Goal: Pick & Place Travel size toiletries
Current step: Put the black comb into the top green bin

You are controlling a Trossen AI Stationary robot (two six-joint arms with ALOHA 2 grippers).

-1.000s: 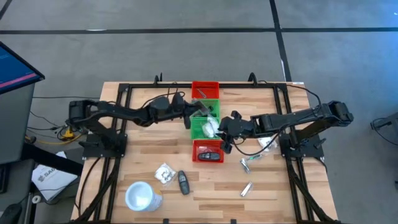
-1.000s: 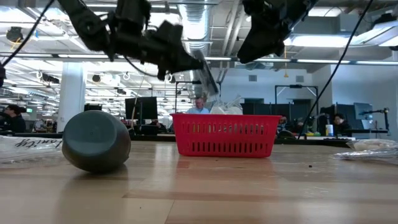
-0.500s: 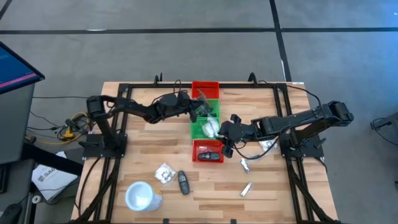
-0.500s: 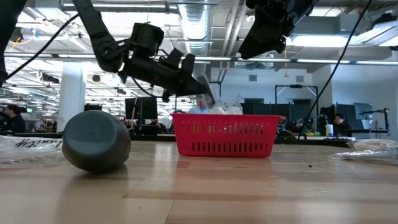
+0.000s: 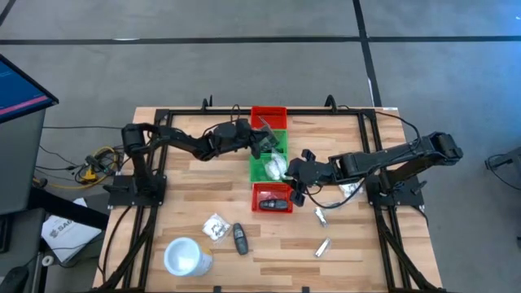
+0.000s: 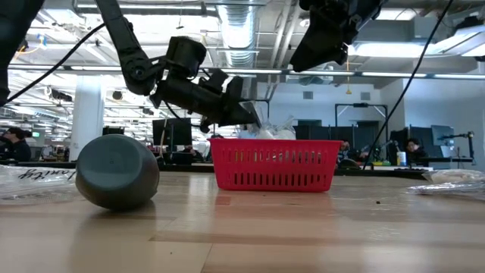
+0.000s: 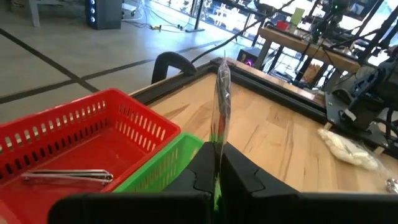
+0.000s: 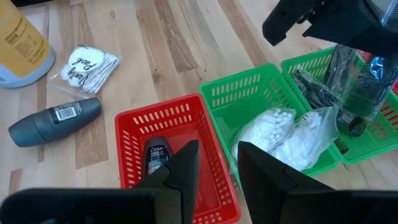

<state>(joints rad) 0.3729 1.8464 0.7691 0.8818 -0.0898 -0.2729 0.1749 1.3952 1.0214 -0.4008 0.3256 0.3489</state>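
Note:
My left gripper is over the bin row, shut on a clear packet that shows something black. The far green bin lies below it. My right gripper hovers open above the near red bin, which holds a black oblong piece. White-filled packets lie in the middle green bin. On the table lie a clear packet, a black oblong piece and slim silver tubes. My left gripper pinches the clear packet between its two fingers at one end. In the left wrist view the packet shows edge-on, reaching out ahead of the fingertips. In the right wrist view it hangs below the gripper, its lower end down in the far green bin.
A white tub stands upright near the table's near left corner. The far red bin holds a slim silver piece. Another packet lies under the right arm. Black frame rails border the table.
My left gripper has moved toward the table's right, over the bins, and come down, carrying the clear packet with it. My right gripper has shifted slightly toward the near edge and then kept still.

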